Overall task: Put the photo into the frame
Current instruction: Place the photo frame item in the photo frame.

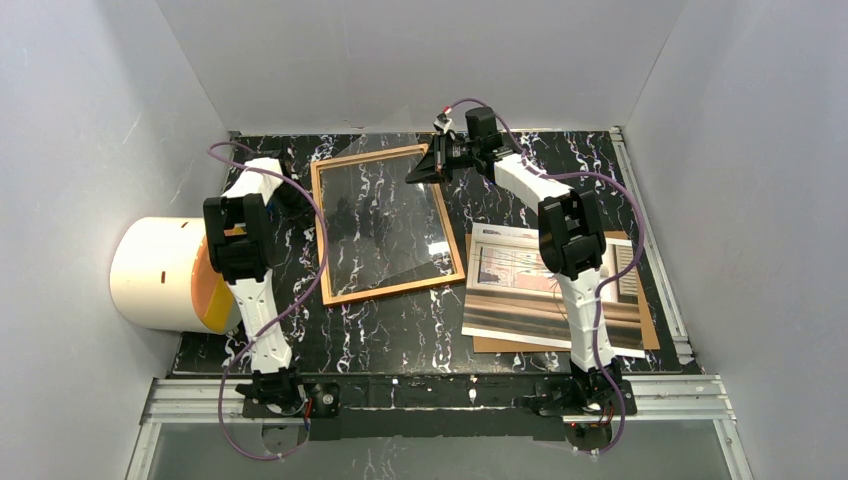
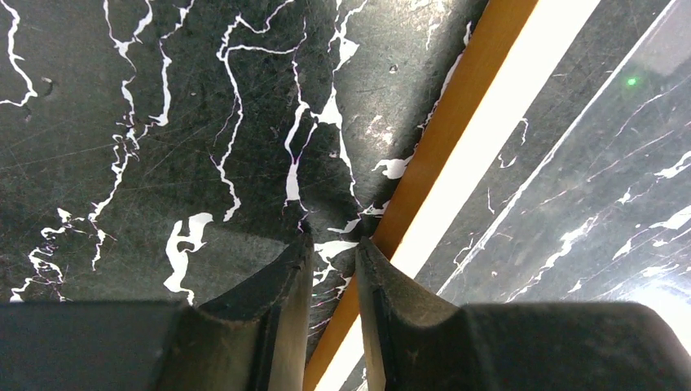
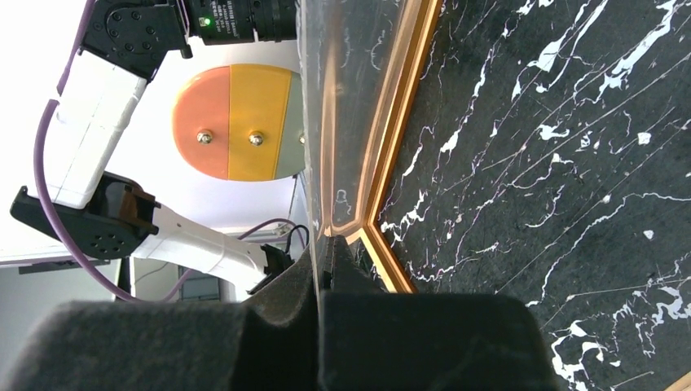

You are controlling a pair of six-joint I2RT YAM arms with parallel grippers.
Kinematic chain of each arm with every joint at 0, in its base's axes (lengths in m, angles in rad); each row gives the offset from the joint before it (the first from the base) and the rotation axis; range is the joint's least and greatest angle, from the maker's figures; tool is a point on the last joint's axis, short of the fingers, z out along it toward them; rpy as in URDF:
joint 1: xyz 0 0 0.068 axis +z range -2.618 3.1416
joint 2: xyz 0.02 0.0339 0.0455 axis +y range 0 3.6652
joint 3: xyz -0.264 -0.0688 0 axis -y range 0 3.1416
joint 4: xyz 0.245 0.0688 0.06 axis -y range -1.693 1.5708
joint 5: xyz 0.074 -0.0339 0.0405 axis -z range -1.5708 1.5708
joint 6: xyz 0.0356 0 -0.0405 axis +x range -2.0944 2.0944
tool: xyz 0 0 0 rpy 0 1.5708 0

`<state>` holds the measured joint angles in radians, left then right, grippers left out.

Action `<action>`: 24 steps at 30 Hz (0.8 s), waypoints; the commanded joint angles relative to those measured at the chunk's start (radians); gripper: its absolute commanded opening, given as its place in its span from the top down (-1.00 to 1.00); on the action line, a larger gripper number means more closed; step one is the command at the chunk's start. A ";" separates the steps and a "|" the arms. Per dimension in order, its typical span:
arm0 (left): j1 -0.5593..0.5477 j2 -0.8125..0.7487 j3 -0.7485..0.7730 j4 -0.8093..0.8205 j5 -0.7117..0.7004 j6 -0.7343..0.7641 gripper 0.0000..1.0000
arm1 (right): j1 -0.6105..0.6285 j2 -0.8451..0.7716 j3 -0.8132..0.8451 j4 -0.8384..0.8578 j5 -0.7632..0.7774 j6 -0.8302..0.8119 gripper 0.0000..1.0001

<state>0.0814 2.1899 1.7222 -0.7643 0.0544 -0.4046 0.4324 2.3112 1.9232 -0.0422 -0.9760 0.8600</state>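
top external view: the frame [image 1: 392, 287] lies flat on the black marble table [image 1: 420, 325], left of centre, between the two arms.
glass pane [image 1: 385, 215]: tilted, its far right corner lifted above the frame, its near edge low by the frame's near rail.
right gripper [image 3: 322, 252]: fingers clamped together on the pane's edge, just above the frame's far right corner.
left gripper [image 2: 332, 244]: fingers a narrow gap apart with table and rail showing between them; one tip is over the frame's outer left rail, the other over bare table; contact cannot be told.
photo [image 1: 520, 300]: picture side up on the brown backing board [image 1: 650, 335], just right of the frame, partly under the right arm.
white drum [image 1: 160, 275]: at the table's left edge, orange and yellow face.
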 commanded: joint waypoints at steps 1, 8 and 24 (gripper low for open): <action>0.002 0.010 0.013 -0.028 0.011 -0.002 0.52 | -0.003 0.036 0.065 0.044 -0.043 -0.023 0.97; 0.003 0.019 0.015 -0.033 0.025 0.001 0.52 | -0.002 0.076 0.098 0.009 -0.040 -0.051 0.97; 0.003 0.032 0.030 -0.043 0.039 0.007 0.51 | -0.038 0.158 0.174 -0.095 -0.010 -0.120 0.97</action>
<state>0.0834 2.1979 1.7332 -0.7761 0.0647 -0.4030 0.4126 2.4447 2.0506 -0.1265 -0.9829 0.7837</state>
